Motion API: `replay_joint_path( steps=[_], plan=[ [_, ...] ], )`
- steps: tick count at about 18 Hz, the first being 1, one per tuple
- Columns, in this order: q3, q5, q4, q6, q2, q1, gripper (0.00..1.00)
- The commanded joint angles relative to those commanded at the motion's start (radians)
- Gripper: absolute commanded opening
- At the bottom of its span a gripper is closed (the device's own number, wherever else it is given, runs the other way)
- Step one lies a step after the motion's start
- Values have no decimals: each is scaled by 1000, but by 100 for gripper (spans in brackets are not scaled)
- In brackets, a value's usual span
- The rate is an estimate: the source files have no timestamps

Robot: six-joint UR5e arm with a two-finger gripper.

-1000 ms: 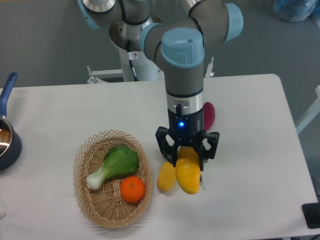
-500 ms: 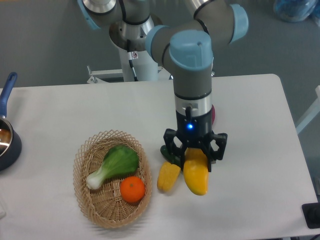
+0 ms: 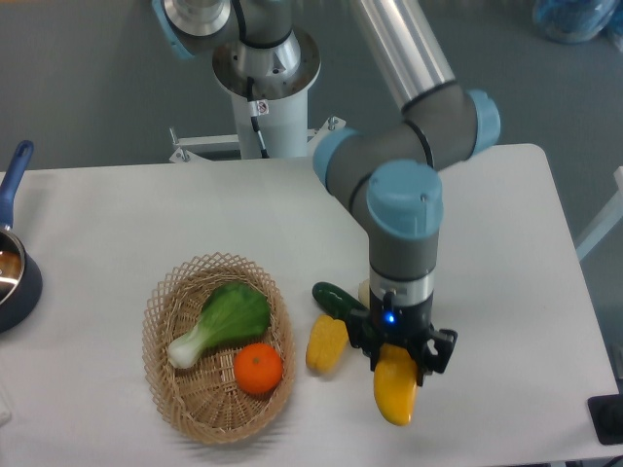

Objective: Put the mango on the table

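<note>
The smooth, glossy yellow oval mango (image 3: 394, 391) has been carried nearer the white table's (image 3: 506, 292) front edge, pinched (upper end hidden) by the black two-finger gripper (image 3: 397, 358).

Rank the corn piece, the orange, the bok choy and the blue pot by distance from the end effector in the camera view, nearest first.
From the end effector, which grips the mango:
1. Corn piece, on the table just to its image left.
2. Orange, in the basket's near end.
3. Bok choy, in the basket, further image left.
4. Blue pot, at the far image-left edge.
</note>
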Motion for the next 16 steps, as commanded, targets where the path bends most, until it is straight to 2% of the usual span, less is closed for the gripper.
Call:
replay_joint_path(
  steps=[3,6,8,11,16],
  plan=[
    [11,-2,2,-70,-40,-2,34],
    [9,-2,2,-89,-52,-5,34],
    [12,-2,2,-98,-65,-6,38],
    [11,-2,2,-98,-69,-8,39],
    [11,0,2,-94,-75,-11,53]
  ],
)
